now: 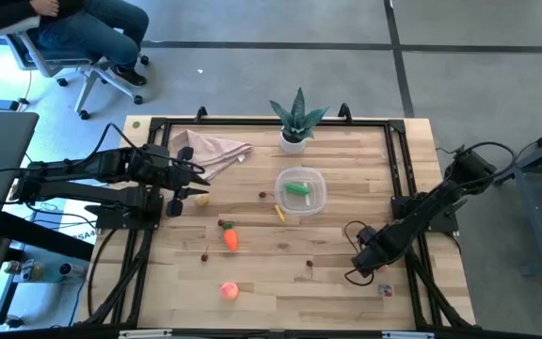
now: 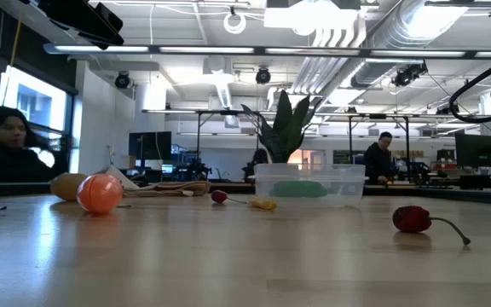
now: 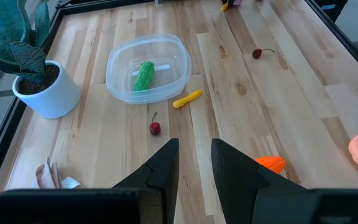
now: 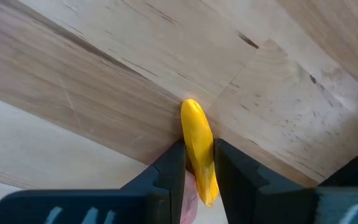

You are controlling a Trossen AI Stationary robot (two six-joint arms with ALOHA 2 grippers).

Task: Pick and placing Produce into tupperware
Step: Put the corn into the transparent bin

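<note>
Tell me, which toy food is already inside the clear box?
Only the green pod. It lies inside the tupperware; the yellow strip and carrot lie outside on the table.

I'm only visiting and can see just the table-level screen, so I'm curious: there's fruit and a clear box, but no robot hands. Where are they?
Observer: From above, the right gripper is down near the table's right edge.
Operator: Is it holding something?
Observer: Yes. Its wrist camera shows its fingers closed on a yellow strip.
Operator: And the other one?
Observer: The left gripper sits beside a crumpled cloth, with its fingers apart and empty.
</note>
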